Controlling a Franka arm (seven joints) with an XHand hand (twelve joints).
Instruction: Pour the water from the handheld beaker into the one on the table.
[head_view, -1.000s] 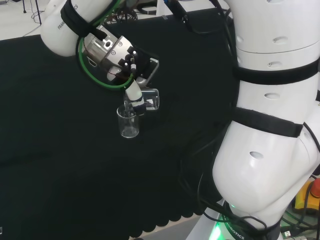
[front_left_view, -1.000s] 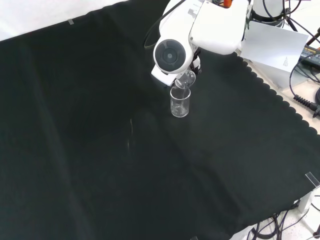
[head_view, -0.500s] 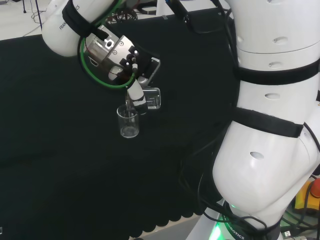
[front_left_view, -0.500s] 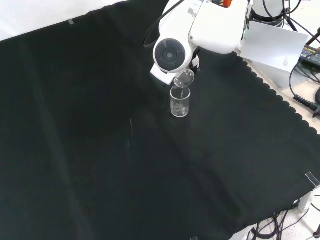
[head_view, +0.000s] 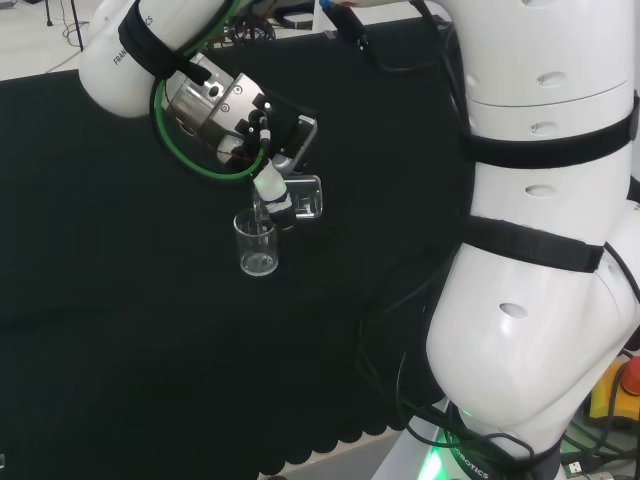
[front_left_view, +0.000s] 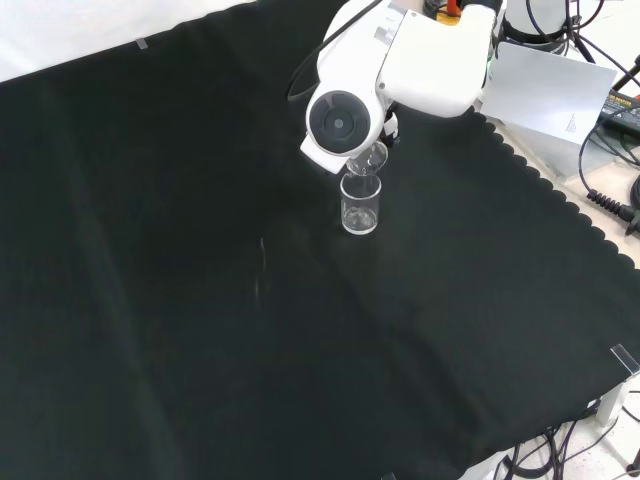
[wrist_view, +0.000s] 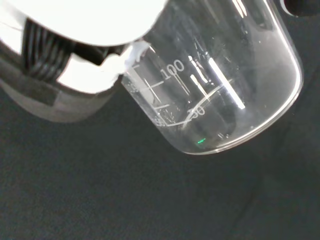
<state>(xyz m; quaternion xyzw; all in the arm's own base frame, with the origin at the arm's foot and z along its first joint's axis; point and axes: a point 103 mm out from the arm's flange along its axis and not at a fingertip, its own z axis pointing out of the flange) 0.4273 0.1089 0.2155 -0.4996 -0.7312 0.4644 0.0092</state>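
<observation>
The hand (head_view: 268, 190) has its fingers curled round a clear glass beaker (head_view: 303, 197), tipped on its side so that its mouth hangs just above the rim of a second glass beaker (head_view: 257, 243) standing upright on the black cloth (head_view: 120, 300). In the front view that standing beaker (front_left_view: 360, 203) sits nearer the cloth's far edge than its near one, just under the arm's white link (front_left_view: 345, 120).

Up close from the wrist, the tipped beaker (wrist_view: 215, 80) shows printed graduations and a thin curved line of water low inside it, so I'd guess little is left to pour.

Both pieces look thin-walled, stiff, smooth and breakable, and light with so little in them. The wall of the held beaker seems the sensible place to grasp. The standing one could tip easily if its rim is knocked.
</observation>
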